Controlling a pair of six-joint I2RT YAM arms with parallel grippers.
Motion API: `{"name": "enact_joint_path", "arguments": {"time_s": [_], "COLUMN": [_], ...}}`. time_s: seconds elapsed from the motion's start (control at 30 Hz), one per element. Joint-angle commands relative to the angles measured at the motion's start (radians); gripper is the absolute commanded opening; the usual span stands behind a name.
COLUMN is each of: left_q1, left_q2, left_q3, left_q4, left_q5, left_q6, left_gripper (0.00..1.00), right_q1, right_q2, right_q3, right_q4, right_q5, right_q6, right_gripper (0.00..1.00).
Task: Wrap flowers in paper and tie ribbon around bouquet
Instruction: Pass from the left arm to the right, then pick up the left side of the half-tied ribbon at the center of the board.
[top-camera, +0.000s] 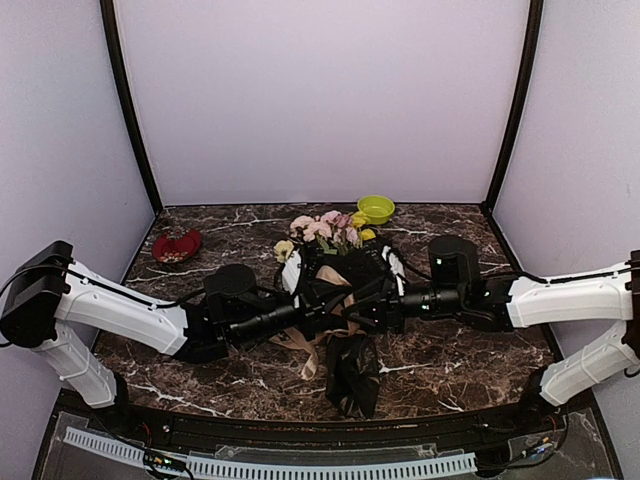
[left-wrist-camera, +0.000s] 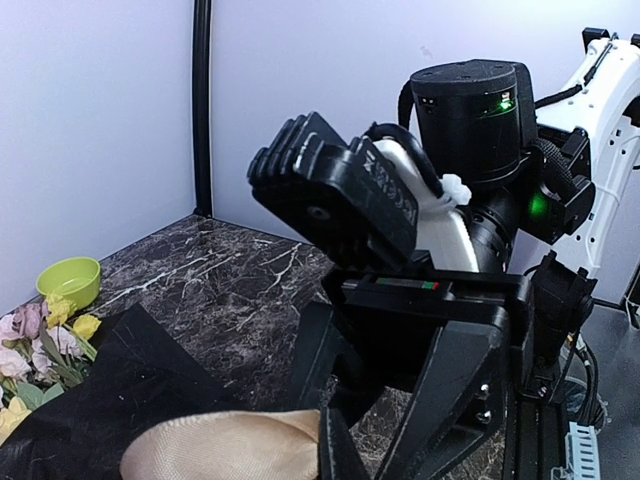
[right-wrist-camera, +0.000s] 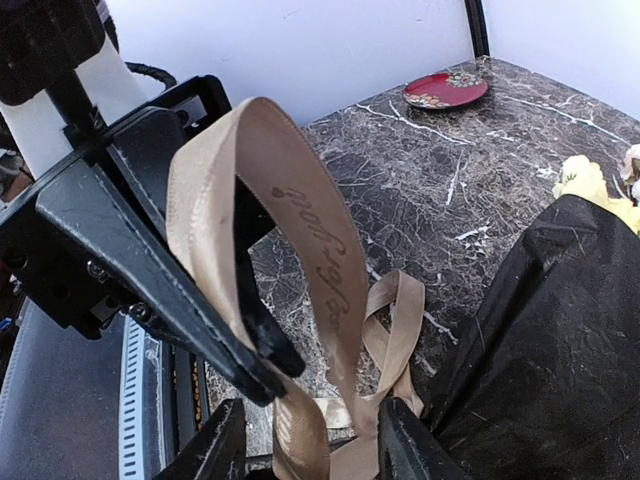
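as only right wrist shows, ribbon (right-wrist-camera: 300, 200) loops | left pincer (right-wrist-camera: 272, 362) pinching it | right pincer (right-wrist-camera: 310, 445) spread

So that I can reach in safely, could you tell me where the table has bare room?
Bare marble: the rear strip between the red plate and the flowers; the rear right corner past the green bowl; the front right, between the paper and the right arm. Crowded: the centre, where the left gripper, right gripper and ribbon meet.

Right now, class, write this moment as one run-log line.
left gripper: shut on ribbon | right gripper: open around ribbon | bouquet: on table
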Motion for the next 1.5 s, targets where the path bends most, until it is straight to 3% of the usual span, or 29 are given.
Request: {"name": "enact_joint_path", "arguments": {"time_s": [0.0,0.07,0.17,0.43,0.5,0.6,0.67,0.73,0.83,0.97,1.1,1.17,1.27,1.47], "left_q1": [0.003,0.003,0.003,0.003,0.005,0.012,0.032,0.073,0.15,0.173,0.173,0.173,0.173,0.169], "left_q2": [-0.015,-0.01,-0.011,-0.029,-0.039,-0.041,-0.049,-0.072,-0.124,-0.219,-0.277,-0.264,-0.215,-0.053], "left_q3": [0.037,0.041,0.042,0.044,0.058,0.118,0.142,0.145,0.122,0.053,-0.017,-0.065,-0.116,-0.088], "left_q4": [0.009,0.009,0.011,-0.036,-0.086,-0.21,-0.282,-0.338,-0.419,-0.503,-0.641,-0.669,-0.667,-0.655], "left_q5": [0.038,0.053,0.053,-0.013,-0.099,-0.254,-0.302,-0.295,-0.289,-0.285,-0.1,-0.019,-0.018,-0.033], "left_q6": [-0.011,-0.012,-0.013,0.023,0.063,0.132,0.137,0.082,-0.007,0.007,0.004,-0.014,-0.045,0.024], "left_gripper": [0.0,0.0,0.0,0.0,0.17,0.51,0.64,0.71,0.75,0.75,0.72,0.71,0.74,0.9], "right_q1": [-0.005,-0.005,-0.005,-0.02,-0.023,-0.026,-0.028,-0.03,-0.038,-0.06,-0.074,-0.076,-0.076,-0.076], "right_q2": [0.011,0.019,0.025,-0.016,-0.024,-0.028,-0.03,-0.03,-0.029,-0.022,-0.003,0.009,0.026,0.064], "right_q3": [0.033,0.039,0.045,0.022,0.014,0.006,0.001,-0.004,-0.007,-0.007,0.008,0.014,0.033,0.131], "right_q4": [0.033,0.044,0.043,0.035,0.032,0.026,0.026,0.027,0.025,0.017,-0.008,-0.005,-0.013,-0.164], "right_q5": [-0.009,-0.014,-0.024,-0.009,-0.011,-0.013,-0.013,-0.014,-0.013,0.002,0.026,0.024,0.043,0.181], "right_q6": [0.014,0.019,0.021,0.038,0.043,0.048,0.051,0.054,0.063,0.085,0.095,0.107,0.134,0.27], "right_gripper": [0.43,0.29,0.0,0.0,0.0,0.0,0.0,0.0,0.0,0.0,0.0,0.0,0.0,0.0]}}
